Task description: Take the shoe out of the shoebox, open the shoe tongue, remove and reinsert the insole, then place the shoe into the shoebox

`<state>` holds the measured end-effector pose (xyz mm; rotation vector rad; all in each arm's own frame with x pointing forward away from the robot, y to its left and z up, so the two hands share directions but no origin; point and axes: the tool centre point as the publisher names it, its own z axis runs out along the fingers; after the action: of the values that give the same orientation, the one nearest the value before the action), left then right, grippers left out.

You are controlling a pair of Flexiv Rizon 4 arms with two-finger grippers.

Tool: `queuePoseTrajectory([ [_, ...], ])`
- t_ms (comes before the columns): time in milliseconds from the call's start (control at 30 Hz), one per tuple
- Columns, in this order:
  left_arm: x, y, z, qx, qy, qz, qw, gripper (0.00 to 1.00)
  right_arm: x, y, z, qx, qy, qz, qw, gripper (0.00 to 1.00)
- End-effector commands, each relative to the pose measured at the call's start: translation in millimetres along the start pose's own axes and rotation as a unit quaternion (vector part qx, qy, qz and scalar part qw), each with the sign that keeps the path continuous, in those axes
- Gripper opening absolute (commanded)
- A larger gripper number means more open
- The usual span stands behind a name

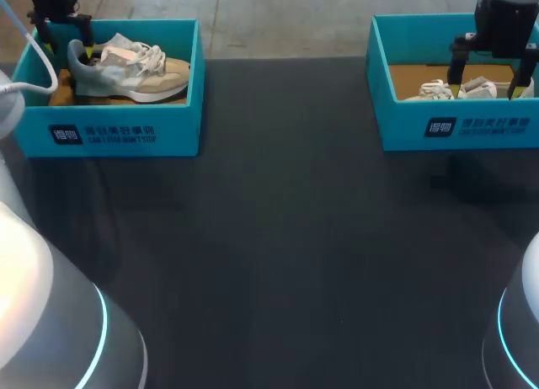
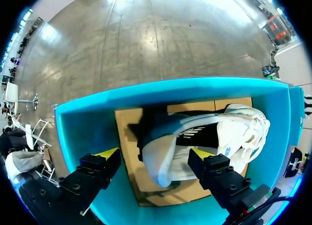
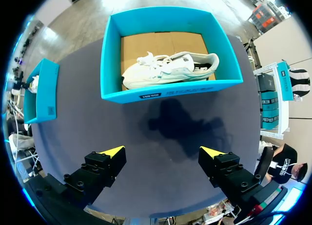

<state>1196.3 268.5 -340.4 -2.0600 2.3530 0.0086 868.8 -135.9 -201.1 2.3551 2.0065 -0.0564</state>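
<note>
The left hand (image 2: 155,153) is wide open and holds nothing, one finger on each side of the heel of the sneaker (image 2: 204,135), inside the left shoebox (image 2: 83,122). If it shuts crooked, the soft heel could slip and drop. Far right of that shoebox, the right hand (image 3: 163,150) hangs open, empty.

Wide table (image 1: 278,263) gap between two shoeboxes (image 1: 118,135)

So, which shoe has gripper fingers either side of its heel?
The grey-and-tan shoe in the left box; the left gripper straddles it. The white shoe has none.
</note>
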Motion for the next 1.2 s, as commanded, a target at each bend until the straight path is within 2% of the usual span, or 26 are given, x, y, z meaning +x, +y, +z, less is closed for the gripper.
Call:
queuePoseTrajectory([
  [33, -0.4, -11.9, 8.1, -0.011, 0.000, 0.000, 1.000, 0.91, -0.7, -0.7, 0.5, -0.001, 0.001, 0.000, 1.000, 1.00],
  [567, -4.1, -9.3, 19.5, -0.021, -0.003, -0.011, 1.000, 0.74, -0.7, -0.7, 0.5, -0.001, 0.001, 0.000, 1.000, 1.00],
  [1200, -5.2, -6.8, 36.0, -0.033, -0.011, -0.016, 0.999, 0.64, -0.7, -0.7, 0.5, -0.001, 0.001, 0.000, 1.000, 1.00],
])
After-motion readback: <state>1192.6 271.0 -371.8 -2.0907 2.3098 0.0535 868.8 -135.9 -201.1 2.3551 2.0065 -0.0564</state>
